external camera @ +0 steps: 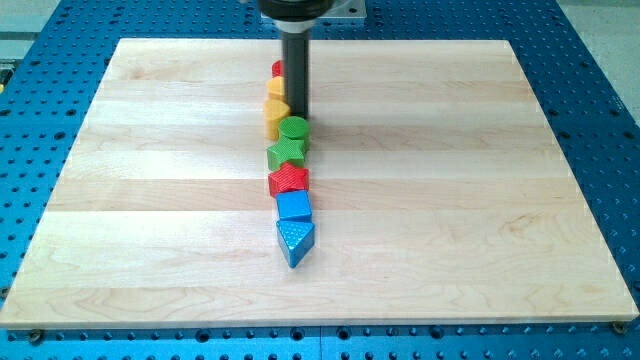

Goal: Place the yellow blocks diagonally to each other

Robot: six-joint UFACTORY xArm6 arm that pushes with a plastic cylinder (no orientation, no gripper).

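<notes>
Several blocks stand in a near-vertical line at the board's middle. From the view's top: a red block [277, 69], mostly hidden by the rod; a yellow block [275, 87]; a second yellow block [275, 112] just below it; a green round block [294, 128]; a green star [286, 153]; a red star [288, 180]; a blue cube [294, 206]; a blue triangle [294, 241]. My tip [297, 118] stands just right of the lower yellow block, at the top edge of the green round block. Contact cannot be told.
The wooden board [150, 200] lies on a blue perforated table [40, 60]. The arm's dark mount [300, 8] hangs at the view's top centre, above the line of blocks.
</notes>
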